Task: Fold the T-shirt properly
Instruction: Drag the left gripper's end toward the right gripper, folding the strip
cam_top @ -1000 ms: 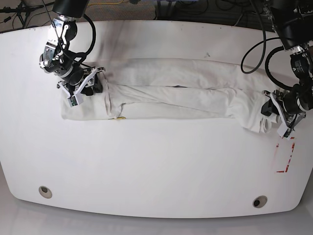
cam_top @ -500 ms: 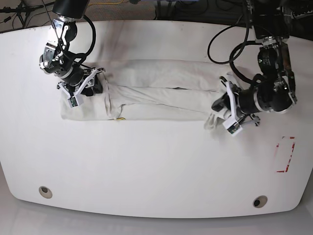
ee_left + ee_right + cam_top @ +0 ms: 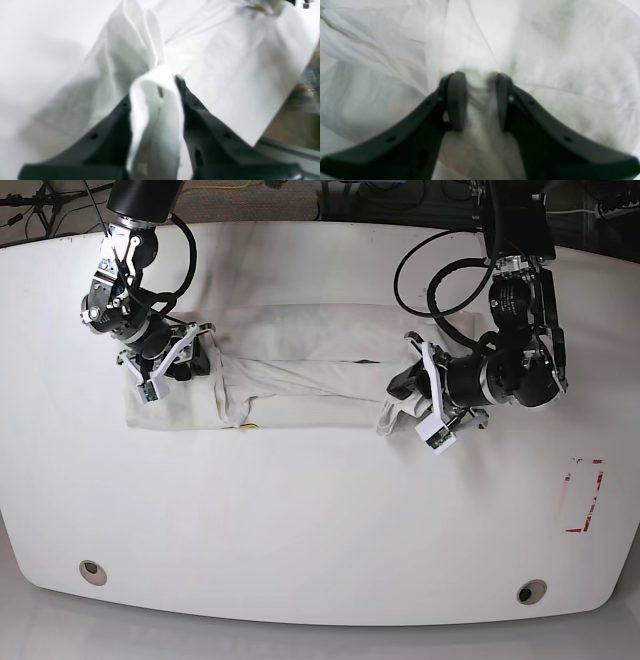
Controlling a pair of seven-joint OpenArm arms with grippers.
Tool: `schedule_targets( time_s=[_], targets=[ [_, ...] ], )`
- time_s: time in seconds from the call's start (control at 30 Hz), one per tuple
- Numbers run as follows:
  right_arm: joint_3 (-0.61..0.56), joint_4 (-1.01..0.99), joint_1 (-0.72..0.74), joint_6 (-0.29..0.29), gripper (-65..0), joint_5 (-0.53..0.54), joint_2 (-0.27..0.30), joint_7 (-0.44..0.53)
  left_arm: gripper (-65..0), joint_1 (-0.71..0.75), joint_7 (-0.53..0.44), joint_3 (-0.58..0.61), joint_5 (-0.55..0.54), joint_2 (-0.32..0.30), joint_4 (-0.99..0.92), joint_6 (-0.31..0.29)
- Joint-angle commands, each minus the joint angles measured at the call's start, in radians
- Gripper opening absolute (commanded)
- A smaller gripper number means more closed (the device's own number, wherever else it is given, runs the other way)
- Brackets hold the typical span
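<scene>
The off-white T-shirt (image 3: pixel 310 375) lies as a long wrinkled band across the white table (image 3: pixel 320 510). A sliver of its yellow-orange badge (image 3: pixel 245 423) peeks out at the band's front edge. At the band's right end, my left gripper (image 3: pixel 400 395) is shut on a bunched fold, which is raised and doubled back over the band. The left wrist view shows that fold of T-shirt (image 3: pixel 155 112) pinched in the left gripper (image 3: pixel 155 87). My right gripper (image 3: pixel 190 360) sits on the band's left end. In the right wrist view the right gripper (image 3: pixel 479 75) squeezes a ridge of T-shirt (image 3: pixel 480 100).
A red-marked rectangle (image 3: pixel 583 495) is drawn on the table at the right. Two round holes (image 3: pixel 92 571) (image 3: pixel 531 591) sit near the front edge. Cables (image 3: pixel 440 290) hang from the arm on the right, and more run behind the far edge.
My left gripper has carried the shirt's right end leftward from near the table's right side to the middle, shortening the band. The right gripper has stayed at the left end.
</scene>
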Motion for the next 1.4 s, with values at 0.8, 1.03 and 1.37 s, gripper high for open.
schedule_targets(
  time_s=[0.8, 1.03, 1.37],
  targets=[
    [0.001, 0.004, 0.004, 0.001, -45.5, -0.009, 0.013, -0.018, -40.0, -0.074, -0.021, -0.001, 0.076, 0.107, -0.015, -0.001],
    [0.001, 0.004, 0.004, 0.001, -45.5, -0.009, 0.013, -0.018, -30.8, -0.077, -0.021, -0.001, 0.011, 0.157, -0.015, -0.001],
    [0.001, 0.005, 0.006, 0.001, -45.5, -0.009, 0.013, -0.018, -30.6, -0.108, -0.021, -0.07, -0.081, 0.144, -0.014, -0.001]
  ],
)
